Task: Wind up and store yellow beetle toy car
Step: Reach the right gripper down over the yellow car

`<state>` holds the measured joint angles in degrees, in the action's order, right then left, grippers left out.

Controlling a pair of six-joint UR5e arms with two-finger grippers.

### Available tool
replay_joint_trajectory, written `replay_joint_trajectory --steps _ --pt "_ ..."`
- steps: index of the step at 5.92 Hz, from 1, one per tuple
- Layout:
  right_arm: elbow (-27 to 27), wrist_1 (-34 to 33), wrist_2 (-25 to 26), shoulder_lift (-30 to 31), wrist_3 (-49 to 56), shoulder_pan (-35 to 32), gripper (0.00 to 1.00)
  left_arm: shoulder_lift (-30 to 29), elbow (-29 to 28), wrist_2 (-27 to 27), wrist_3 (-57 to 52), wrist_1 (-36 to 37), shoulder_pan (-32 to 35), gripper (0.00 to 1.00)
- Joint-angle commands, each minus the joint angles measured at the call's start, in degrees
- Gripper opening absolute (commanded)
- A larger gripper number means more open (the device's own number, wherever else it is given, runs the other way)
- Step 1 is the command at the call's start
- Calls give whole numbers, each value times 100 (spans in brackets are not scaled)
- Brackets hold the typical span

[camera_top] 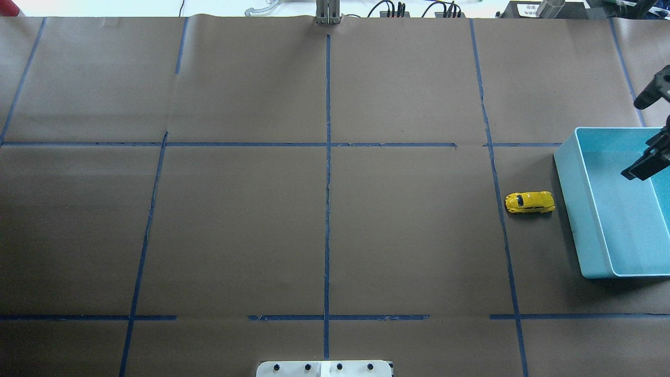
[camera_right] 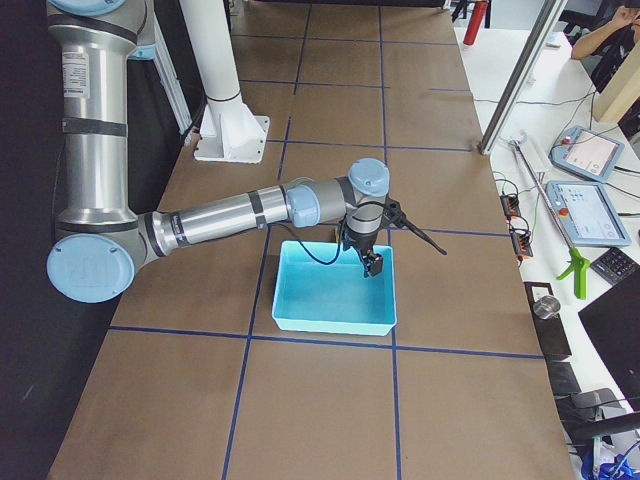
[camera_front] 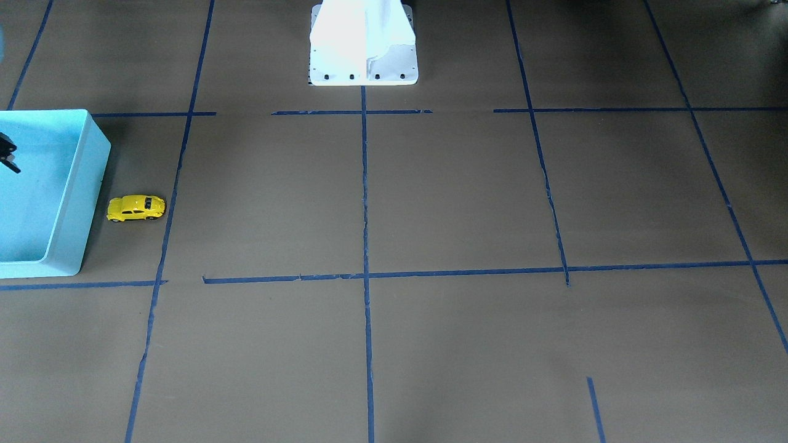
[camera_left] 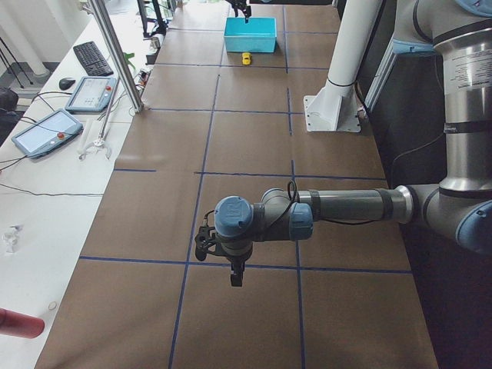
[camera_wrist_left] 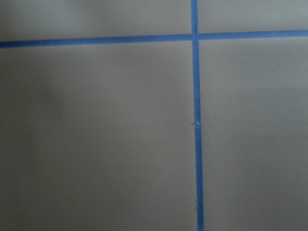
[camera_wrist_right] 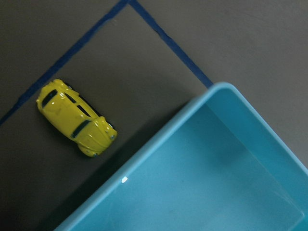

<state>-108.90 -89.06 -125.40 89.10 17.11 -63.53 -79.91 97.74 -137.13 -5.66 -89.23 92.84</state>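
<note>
The yellow beetle toy car (camera_front: 136, 208) stands on its wheels on the brown table, just beside the light-blue bin (camera_front: 92, 184) and apart from it. It also shows in the overhead view (camera_top: 529, 202), the left side view (camera_left: 246, 58) and the right wrist view (camera_wrist_right: 76, 118). My right gripper (camera_top: 631, 139) hangs open and empty above the bin (camera_top: 568, 209), its fingers spread wide in the right side view (camera_right: 356, 247). My left gripper (camera_left: 231, 265) points down over bare table far from the car; I cannot tell whether it is open or shut.
The bin's inside (camera_wrist_right: 216, 183) looks empty. The white robot pedestal (camera_front: 363, 43) stands at the table's middle edge. Blue tape lines cross the brown paper. A metal post (camera_left: 115, 54) and tablets (camera_left: 42, 131) sit along the operators' side.
</note>
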Motion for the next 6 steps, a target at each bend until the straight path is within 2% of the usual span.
replay_joint_trajectory --steps 1,3,4,5,6 --pt "-193 510 976 -156 694 1031 100 -16 -18 106 -49 -50 -12 100" --pt "-185 774 1158 -121 934 1692 100 -34 87 476 -381 -76 -12 100" --pt "-63 1307 1219 -77 935 1826 100 -42 105 442 -462 -68 -12 100" --pt "139 1399 1307 -77 1074 1914 100 -42 105 398 -463 -50 -12 100" --pt "332 1417 1421 -103 1101 2080 100 -8 70 119 -419 -33 -12 100"
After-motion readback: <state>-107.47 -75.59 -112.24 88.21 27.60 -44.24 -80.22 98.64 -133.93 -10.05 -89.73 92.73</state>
